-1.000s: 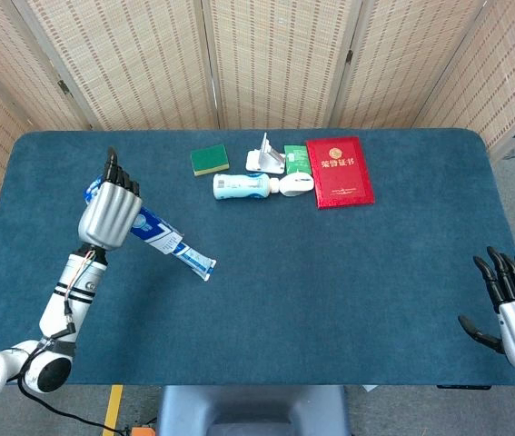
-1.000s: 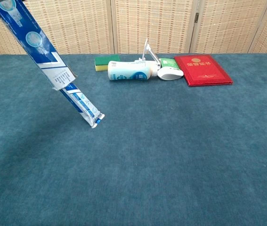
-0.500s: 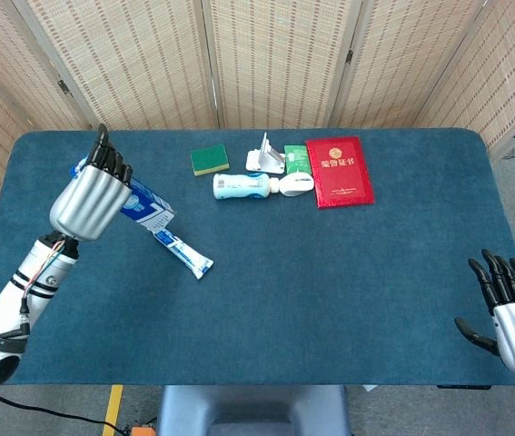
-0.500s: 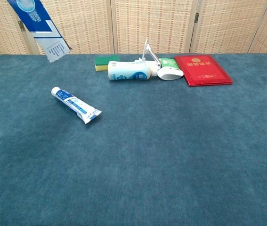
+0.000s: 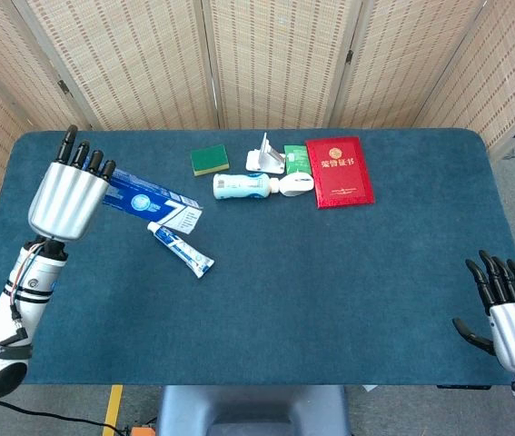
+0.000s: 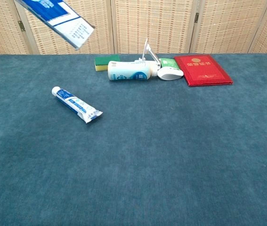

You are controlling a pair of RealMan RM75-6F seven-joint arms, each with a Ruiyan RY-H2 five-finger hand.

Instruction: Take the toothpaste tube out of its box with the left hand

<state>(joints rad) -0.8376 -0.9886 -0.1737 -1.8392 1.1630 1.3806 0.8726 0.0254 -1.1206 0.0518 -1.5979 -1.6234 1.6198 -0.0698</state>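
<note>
The white and blue toothpaste tube (image 5: 180,249) (image 6: 76,104) lies flat on the blue table, cap end toward the left, apart from its box. My left hand (image 5: 66,195) holds the blue toothpaste box (image 5: 153,199) (image 6: 58,20) raised in the air above the table's left side, its open flap end pointing right. The box is empty at its open end. The chest view shows only the box, not the left hand. My right hand (image 5: 510,312) hangs at the table's near right corner with fingers spread, holding nothing.
Along the far middle of the table (image 5: 330,272) sit a green and yellow sponge (image 5: 209,160), a white bottle (image 5: 241,186) lying on its side, a white stand (image 5: 266,156), a green packet (image 5: 295,159), a white mouse (image 5: 297,184) and a red booklet (image 5: 339,171).
The tube slid fully out of the box and came to rest on the table. My left hand lifted the box higher and swung it closer to level.
</note>
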